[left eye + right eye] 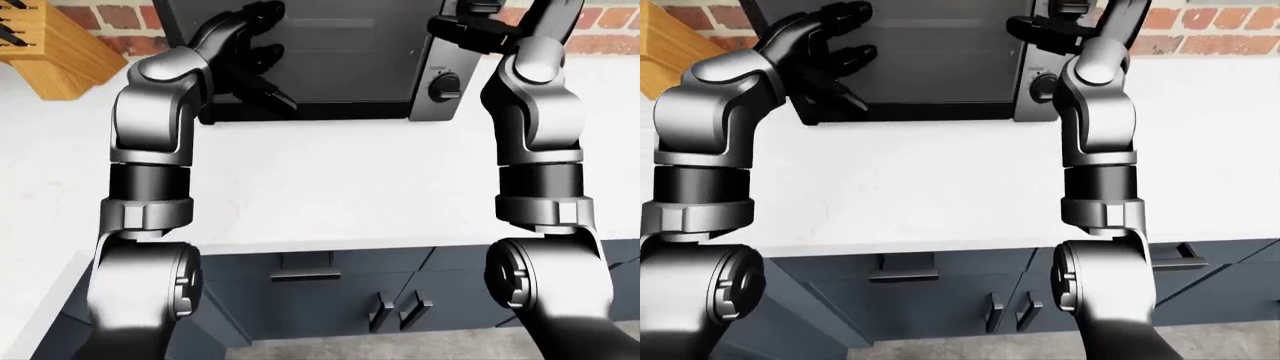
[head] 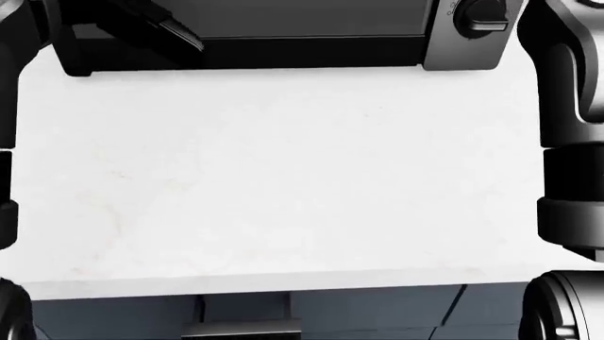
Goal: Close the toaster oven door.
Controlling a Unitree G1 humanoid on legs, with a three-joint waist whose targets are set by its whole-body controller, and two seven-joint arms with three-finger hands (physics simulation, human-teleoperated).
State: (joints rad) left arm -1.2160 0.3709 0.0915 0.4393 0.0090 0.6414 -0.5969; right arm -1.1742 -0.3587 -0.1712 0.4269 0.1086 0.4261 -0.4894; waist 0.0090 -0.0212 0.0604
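My left hand (image 1: 245,45) has its three black fingers (image 1: 262,54) spread wide and laid flat against the glass of the toaster oven door (image 1: 345,52), at about ten o'clock in the left-eye view, gripping nothing; one finger points down toward the door's lower edge. My right hand (image 1: 480,26) sits at one o'clock, up by the oven's right upper corner, its fingers stretched leftward across the control panel; whether they press on anything I cannot tell, as the hand runs off the top of the view. Both forearms rise nearly straight up from bent elbows, one on each side of the oven. I count one toaster oven (image 1: 425,94), with one round knob (image 2: 481,15) showing on its silver panel. Its dark glass door stands upright, seemingly flush with the body. The oven sits at twelve o'clock on the white counter (image 2: 302,177), against a brick wall (image 1: 600,30). One wooden knife block (image 1: 50,45) stands at ten o'clock, well apart. Dark drawers (image 1: 300,274) lie below the counter edge.
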